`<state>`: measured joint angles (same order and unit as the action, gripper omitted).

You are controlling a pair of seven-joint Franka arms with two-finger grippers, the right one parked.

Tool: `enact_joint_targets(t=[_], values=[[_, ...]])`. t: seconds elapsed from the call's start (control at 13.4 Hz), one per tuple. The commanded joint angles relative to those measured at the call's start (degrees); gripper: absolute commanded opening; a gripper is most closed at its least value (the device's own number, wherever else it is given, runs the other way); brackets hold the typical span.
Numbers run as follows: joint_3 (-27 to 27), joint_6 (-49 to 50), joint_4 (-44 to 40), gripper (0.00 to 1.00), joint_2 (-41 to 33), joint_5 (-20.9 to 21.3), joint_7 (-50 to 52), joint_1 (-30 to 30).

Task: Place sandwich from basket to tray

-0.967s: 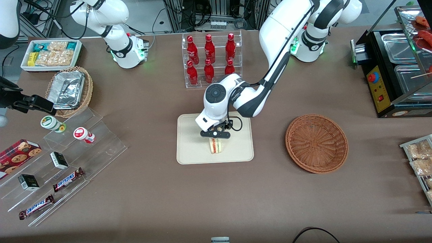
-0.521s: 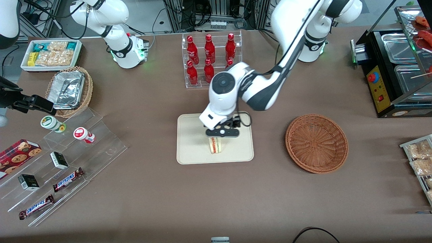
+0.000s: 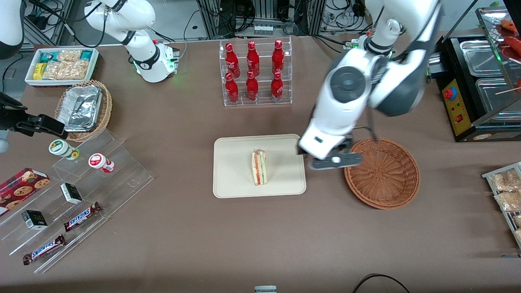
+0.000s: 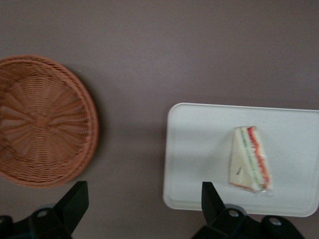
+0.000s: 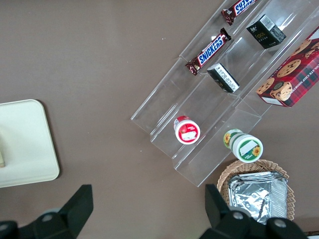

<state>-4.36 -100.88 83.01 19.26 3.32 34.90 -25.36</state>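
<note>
The left arm's gripper (image 3: 335, 160) hangs raised over the brown table (image 3: 260, 244), above the strip of bare cloth that separates the tray (image 3: 232, 179) from the basket (image 3: 382, 173). Its two black fingers (image 4: 75, 199) are spread wide apart and hold nothing; in the left wrist view table surface and a corner of the tray lie between them. The sandwich (image 3: 259, 167) rests on the tray, toward the parked arm's end of the table from the gripper and well apart from it, near the middle of the tray's floor. It lies with its cut edge showing, red and green filling layers running along the pale bread, and in the left wrist view (image 4: 250, 159) it appears to be wrapped in thin clear film. The tray (image 4: 199, 149), cream-beige with rounded corners and a low rim, carries nothing else. The basket (image 4: 42, 119), round, reddish-brown and woven, sits on the working arm's side of the gripper; its nearer rim lies just beside the gripper's black crossbar in the front view. No item is visible inside it. Farther from the front camera than the gripper stands a clear rack of red bottles (image 3: 254, 73). Toward the parked arm's end of the table, far from the gripper, are stepped clear shelves (image 3: 81, 195) holding snack bars and small jars.
</note>
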Motion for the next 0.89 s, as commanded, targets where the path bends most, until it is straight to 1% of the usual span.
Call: enact_joint_targets(t=[0.0,0.07,0.22,0.45,0.6,0.82], values=[[-0.7,3.4,2.3,1.0,-5.0,-1.7,-6.6,5.2],[-0.6,5.9,2.6,1.0,-6.7,-2.8,-9.7,6.6],[-0.6,8.9,3.8,1.0,-9.5,-2.9,-16.3,11.0],[-0.5,10.2,6.9,1.0,-13.9,-2.9,-23.7,17.0],[-0.5,9.4,10.6,1.0,-16.8,-2.8,-28.3,20.4],[-0.5,7.0,15.1,1.0,-20.5,-2.5,-29.0,22.9]])
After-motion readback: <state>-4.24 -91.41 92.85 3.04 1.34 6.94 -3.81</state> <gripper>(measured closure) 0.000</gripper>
